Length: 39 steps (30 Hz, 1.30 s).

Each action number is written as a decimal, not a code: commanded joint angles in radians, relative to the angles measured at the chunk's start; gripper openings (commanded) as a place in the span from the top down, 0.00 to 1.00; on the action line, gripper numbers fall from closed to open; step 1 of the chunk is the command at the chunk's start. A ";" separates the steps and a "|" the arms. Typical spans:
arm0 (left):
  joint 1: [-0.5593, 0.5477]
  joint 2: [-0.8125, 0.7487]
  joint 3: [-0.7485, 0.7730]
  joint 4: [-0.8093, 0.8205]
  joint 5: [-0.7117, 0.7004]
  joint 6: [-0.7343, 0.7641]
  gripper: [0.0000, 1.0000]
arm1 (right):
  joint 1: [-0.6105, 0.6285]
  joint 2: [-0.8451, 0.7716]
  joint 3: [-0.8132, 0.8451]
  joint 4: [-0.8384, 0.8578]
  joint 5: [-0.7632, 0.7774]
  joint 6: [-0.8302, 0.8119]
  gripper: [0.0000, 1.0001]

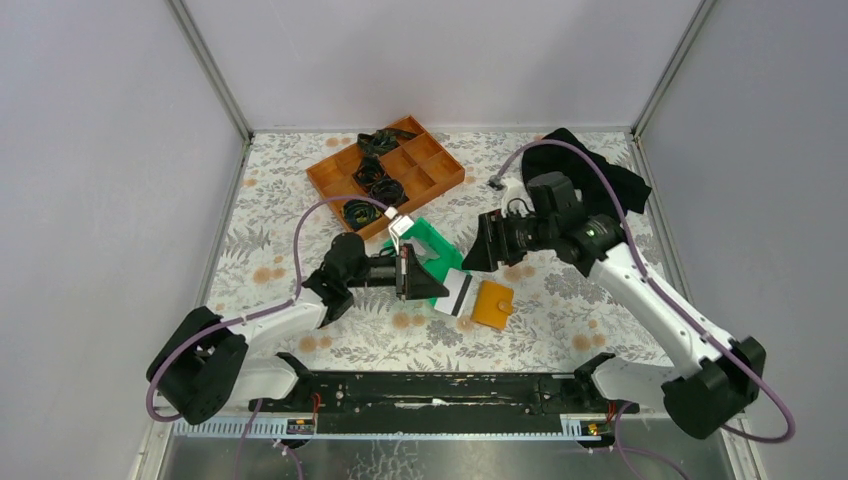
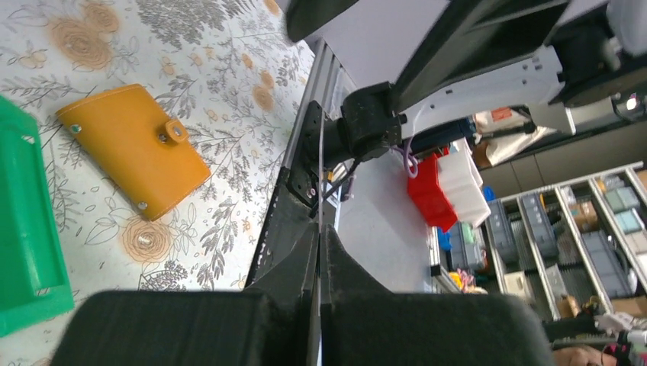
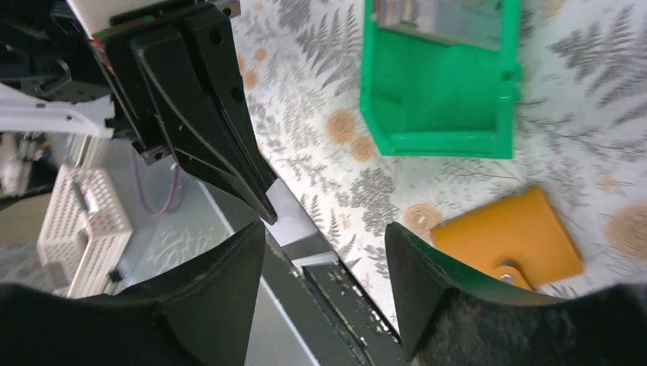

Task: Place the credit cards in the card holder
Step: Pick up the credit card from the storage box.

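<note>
My left gripper (image 1: 432, 285) is shut on a whitish-grey credit card (image 1: 457, 293) with a dark stripe and holds it just left of the card holder. The card shows edge-on between the jaws in the left wrist view (image 2: 320, 221) and flat in the right wrist view (image 3: 288, 219). The card holder (image 1: 492, 304) is a small orange wallet. It lies closed on the table with its snap tab unfastened, and shows in both wrist views (image 2: 133, 149) (image 3: 507, 240). My right gripper (image 1: 472, 258) is open and empty, hovering above the card and wallet (image 3: 324, 255).
A green plastic bin (image 1: 432, 247) stands just behind the card, with pale flat pieces at its far end (image 3: 439, 19). An orange compartment tray (image 1: 385, 172) with dark cables lies at the back. A black cloth (image 1: 600, 170) lies at the back right. The black base rail (image 1: 440, 385) runs along the front edge.
</note>
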<state>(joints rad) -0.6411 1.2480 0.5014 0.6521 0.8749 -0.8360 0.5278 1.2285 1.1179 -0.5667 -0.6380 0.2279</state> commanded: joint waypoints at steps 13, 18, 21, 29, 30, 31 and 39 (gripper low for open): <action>-0.159 -0.040 -0.099 0.238 -0.512 -0.166 1.00 | -0.004 -0.303 -0.319 0.318 0.203 0.277 0.31; -0.190 -0.001 -0.090 0.256 -0.562 -0.182 1.00 | -0.005 -0.321 -0.364 0.373 0.158 0.324 0.32; -0.195 0.020 -0.089 0.286 -0.578 -0.198 1.00 | -0.004 -0.334 -0.382 0.389 0.143 0.342 0.35; -0.204 0.109 -0.090 0.442 -0.563 -0.274 1.00 | -0.004 -0.361 -0.454 0.452 0.111 0.388 0.44; -0.205 0.117 -0.087 0.455 -0.561 -0.281 1.00 | -0.005 -0.366 -0.462 0.462 0.112 0.393 0.45; -0.206 0.122 -0.087 0.467 -0.560 -0.287 1.00 | -0.004 -0.370 -0.468 0.467 0.112 0.396 0.45; -0.208 0.151 -0.097 0.508 -0.544 -0.321 1.00 | -0.004 -0.408 -0.510 0.508 0.117 0.423 0.64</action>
<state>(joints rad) -0.8425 1.3888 0.4118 1.0393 0.3256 -1.1320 0.5274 0.8585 0.6216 -0.1299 -0.5140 0.6262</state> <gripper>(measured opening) 0.012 0.428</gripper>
